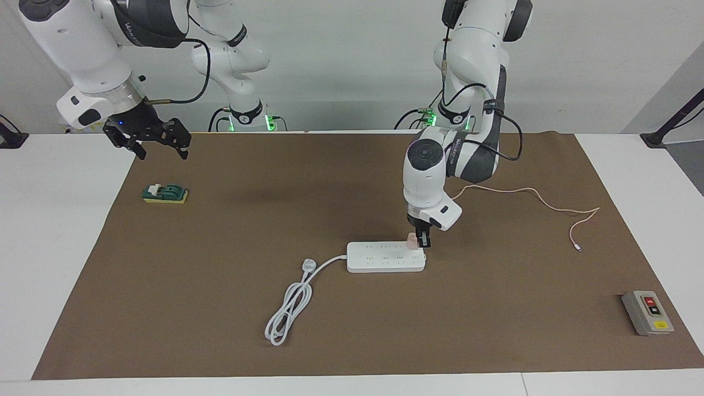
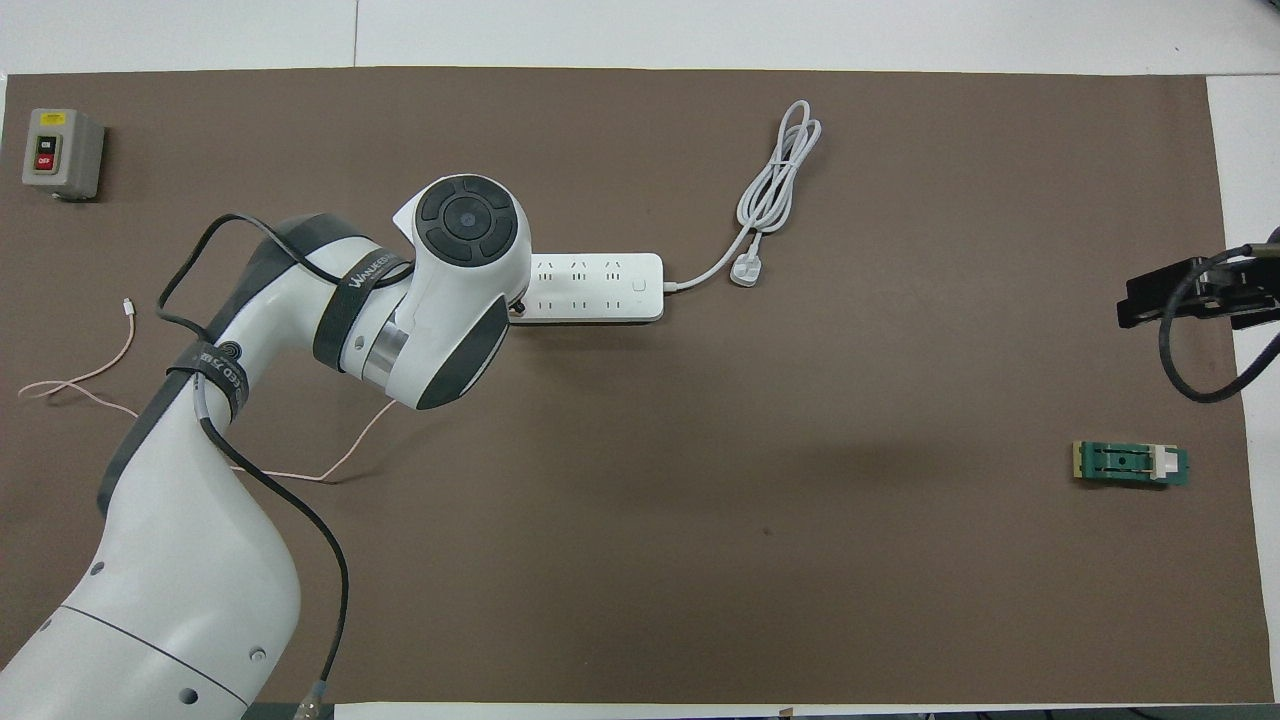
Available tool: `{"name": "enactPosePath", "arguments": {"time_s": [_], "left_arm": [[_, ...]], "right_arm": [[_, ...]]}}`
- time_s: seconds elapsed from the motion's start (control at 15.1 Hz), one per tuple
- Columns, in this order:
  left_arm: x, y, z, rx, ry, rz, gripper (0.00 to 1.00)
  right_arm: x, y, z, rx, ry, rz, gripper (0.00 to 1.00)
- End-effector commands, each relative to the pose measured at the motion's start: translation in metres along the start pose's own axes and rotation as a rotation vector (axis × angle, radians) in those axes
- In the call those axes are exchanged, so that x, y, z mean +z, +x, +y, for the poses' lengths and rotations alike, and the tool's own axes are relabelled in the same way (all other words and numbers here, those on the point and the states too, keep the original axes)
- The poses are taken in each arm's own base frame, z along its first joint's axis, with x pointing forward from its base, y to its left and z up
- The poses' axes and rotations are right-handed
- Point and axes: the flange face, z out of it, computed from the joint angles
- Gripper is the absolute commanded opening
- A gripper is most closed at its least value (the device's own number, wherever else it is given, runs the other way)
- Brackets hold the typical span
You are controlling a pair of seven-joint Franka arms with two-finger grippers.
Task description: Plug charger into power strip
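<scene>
The power strip [image 1: 386, 257] [image 2: 600, 287] lies flat, a long white bar, in the middle of the brown mat [image 1: 352, 341]. My left gripper [image 1: 421, 238] points straight down over the strip's end toward the left arm's end of the table. It is shut on the small pale-pink charger [image 1: 411, 238], which sits right at the strip's socket row nearer the robots. The charger's thin pink cable [image 1: 528, 191] [image 2: 330, 468] trails over the mat to a tiny white connector [image 1: 576, 248] [image 2: 127, 307]. In the overhead view the wrist hides the charger. My right gripper [image 1: 157, 146] [image 2: 1185, 292] hangs open and waits.
The strip's thick white cord [image 1: 289, 308] [image 2: 775, 180] lies coiled with its plug [image 1: 309, 265] on the mat. A small green block [image 1: 165, 193] [image 2: 1130, 463] lies under the right gripper. A grey button box [image 1: 647, 312] [image 2: 62, 152] sits at the left arm's end.
</scene>
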Motion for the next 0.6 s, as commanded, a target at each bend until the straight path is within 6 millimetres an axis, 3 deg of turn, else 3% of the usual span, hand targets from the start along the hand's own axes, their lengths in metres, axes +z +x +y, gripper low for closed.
{"name": "enactPosePath", "arguments": {"time_s": [0.0,0.53], "left_arm": [[0.025,-0.015,-0.019,0.018,0.036,0.022,0.0],[0.044,-0.027,-0.033,0.042,0.038,0.022,0.0]], "right_arm": [[-0.002,-0.004,0.004,-0.013,-0.012,-0.012,1.0],[-0.002,-0.004,0.004,-0.011,-0.012,-0.012,1.0]]}}
